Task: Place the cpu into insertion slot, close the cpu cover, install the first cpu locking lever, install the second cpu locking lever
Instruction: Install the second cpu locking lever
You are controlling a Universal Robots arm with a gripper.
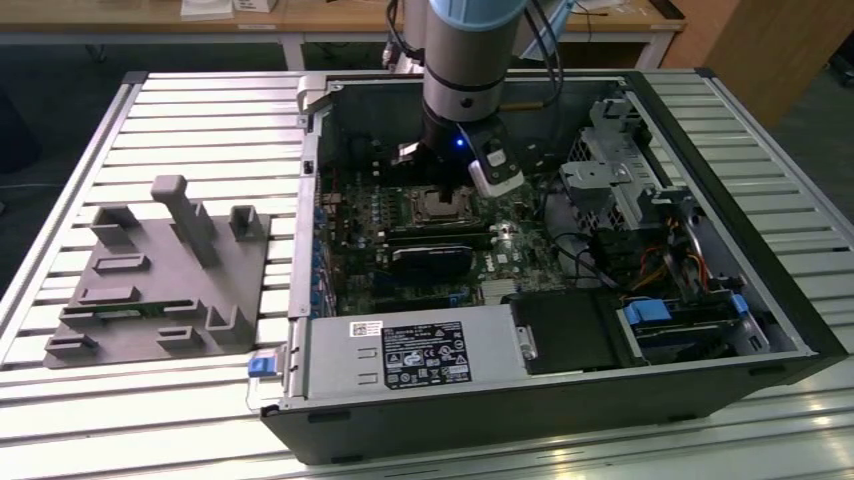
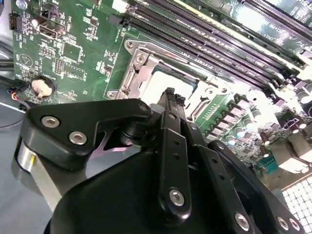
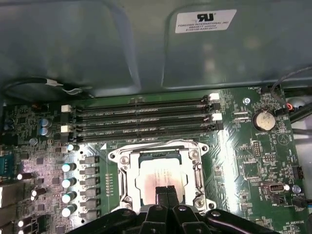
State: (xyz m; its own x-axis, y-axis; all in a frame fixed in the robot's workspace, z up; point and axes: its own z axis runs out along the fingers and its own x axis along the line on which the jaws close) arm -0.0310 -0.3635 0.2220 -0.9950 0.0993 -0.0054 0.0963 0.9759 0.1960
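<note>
The cpu [image 3: 161, 174], a flat silvery square, lies framed by the metal cpu cover [image 3: 123, 170] beneath narrow black fingers [image 3: 166, 194] pressed together.

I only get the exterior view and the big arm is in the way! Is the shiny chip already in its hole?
Observer: Yes. In the first wrist view the cpu lies flat in its socket, silver face up.
Operator: Is the lid thing down on it?
Observer: The cpu cover looks folded down flat around it, with the chip showing through its window.
Operator: What's the end effector doing?
Observer: The end effector is shut, fingertips together over one edge of the chip, holding nothing.
</note>
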